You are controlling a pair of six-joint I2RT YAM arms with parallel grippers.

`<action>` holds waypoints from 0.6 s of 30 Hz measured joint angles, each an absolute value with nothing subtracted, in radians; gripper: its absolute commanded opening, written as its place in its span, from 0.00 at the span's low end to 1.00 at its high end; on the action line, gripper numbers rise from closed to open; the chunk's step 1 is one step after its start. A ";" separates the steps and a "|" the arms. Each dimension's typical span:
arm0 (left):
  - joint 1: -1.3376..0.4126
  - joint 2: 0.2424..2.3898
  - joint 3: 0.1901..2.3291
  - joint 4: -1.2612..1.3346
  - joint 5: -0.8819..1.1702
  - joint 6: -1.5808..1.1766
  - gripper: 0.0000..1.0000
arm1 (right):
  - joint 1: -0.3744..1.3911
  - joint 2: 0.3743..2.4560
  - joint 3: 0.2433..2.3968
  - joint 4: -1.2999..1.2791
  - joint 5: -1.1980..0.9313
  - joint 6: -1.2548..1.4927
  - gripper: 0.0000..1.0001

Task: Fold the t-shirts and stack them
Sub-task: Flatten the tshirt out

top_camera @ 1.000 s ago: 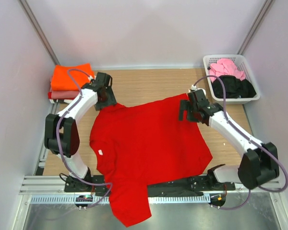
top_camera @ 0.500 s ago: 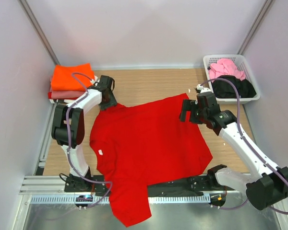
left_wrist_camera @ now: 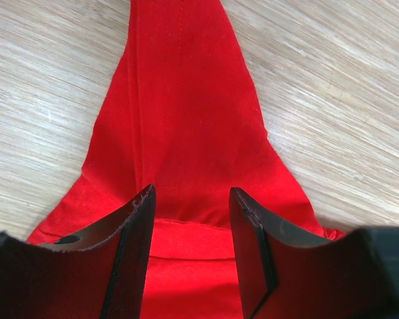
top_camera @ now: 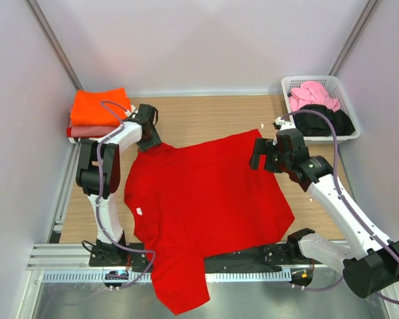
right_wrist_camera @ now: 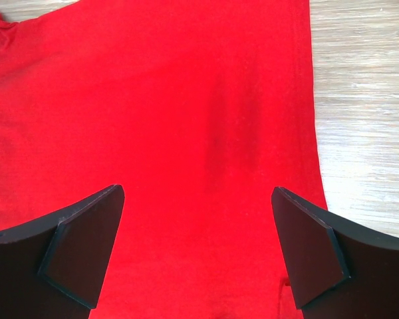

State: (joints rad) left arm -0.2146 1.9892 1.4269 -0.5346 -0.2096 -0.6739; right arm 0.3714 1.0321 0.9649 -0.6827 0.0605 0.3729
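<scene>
Lying spread on table [top_camera: 206, 116], red shirt [top_camera: 206, 199] overhangs near edge; left claw [top_camera: 148, 141] on its far-left corner, right claw [top_camera: 258, 154] at far-right corner | left wrist: jaws half apart, straddling cloth ridge, nothing clamped | right wrist: jaws wide, empty, over cloth edge

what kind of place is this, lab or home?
Probably a lab robot cell: plain white enclosure walls, an aluminium rail edging the wooden table, and t-shirts staged in a white basket.
</scene>
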 measured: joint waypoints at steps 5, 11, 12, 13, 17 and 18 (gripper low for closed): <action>-0.215 1.992 1.419 -0.525 -0.212 -0.680 0.53 | 0.371 1.034 0.965 -0.683 0.060 0.373 0.99; -0.215 1.987 1.386 -0.508 -0.228 -0.681 0.59 | 0.371 1.036 0.965 -0.683 0.060 0.373 0.99; -0.215 1.984 1.384 -0.508 -0.229 -0.681 0.59 | 0.371 1.037 0.965 -0.682 0.060 0.373 0.99; -0.214 1.982 1.381 -0.508 -0.233 -0.681 0.59 | 0.371 1.039 0.965 -0.682 0.060 0.373 0.99; -0.213 1.974 1.366 -0.508 -0.244 -0.681 0.60 | 0.371 1.041 0.965 -0.682 0.060 0.373 0.99; -0.213 1.972 1.362 -0.508 -0.245 -0.681 0.61 | 0.371 1.041 0.965 -0.682 0.060 0.373 0.99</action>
